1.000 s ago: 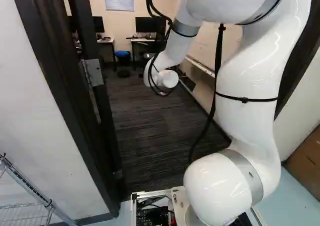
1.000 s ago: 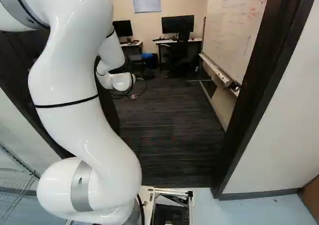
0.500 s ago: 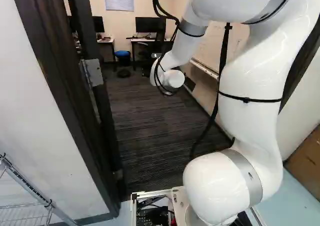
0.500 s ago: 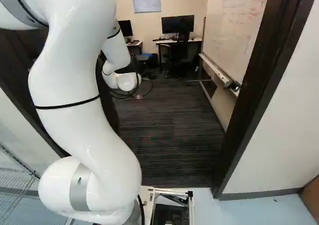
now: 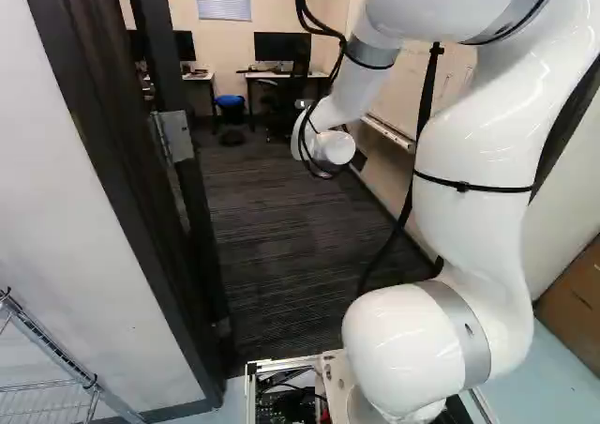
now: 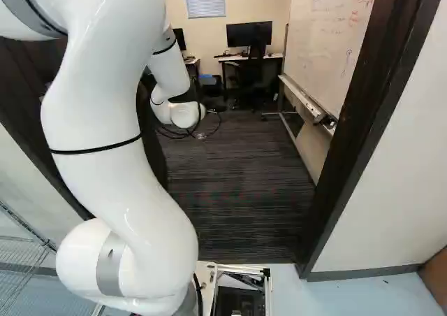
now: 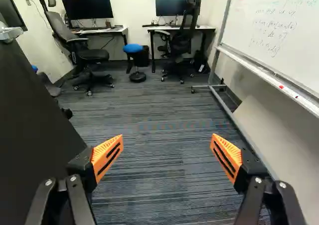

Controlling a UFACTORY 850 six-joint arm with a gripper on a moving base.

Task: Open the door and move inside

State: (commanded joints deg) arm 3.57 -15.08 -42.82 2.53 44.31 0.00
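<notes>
The dark door [image 7: 35,120] stands open into the room, beside the gripper in the wrist view, with a metal handle [image 7: 10,34] near its edge. In the left base view, the door's hinge [image 5: 173,136] shows on the doorway's left side. My arm's white wrist [image 5: 333,148] reaches through the doorway and hides the gripper's fingers in both base views. In the wrist view the gripper [image 7: 167,155] is open, its orange pads wide apart with only carpet seen between them. Neither finger touches the door or handle.
Dark door frame posts [image 5: 103,161] [image 6: 349,141] flank the base's way. Inside are carpet [image 6: 237,190], desks with monitors [image 7: 88,7], office chairs [image 7: 182,31], a blue stool [image 7: 133,48] and a whiteboard [image 7: 279,31] on a wheeled stand. A wire rack [image 5: 52,354] stands at the left.
My arm's wrist has swung toward the right in both base views, away from the hinge side. The base has not moved, and the door looks unmoved.
</notes>
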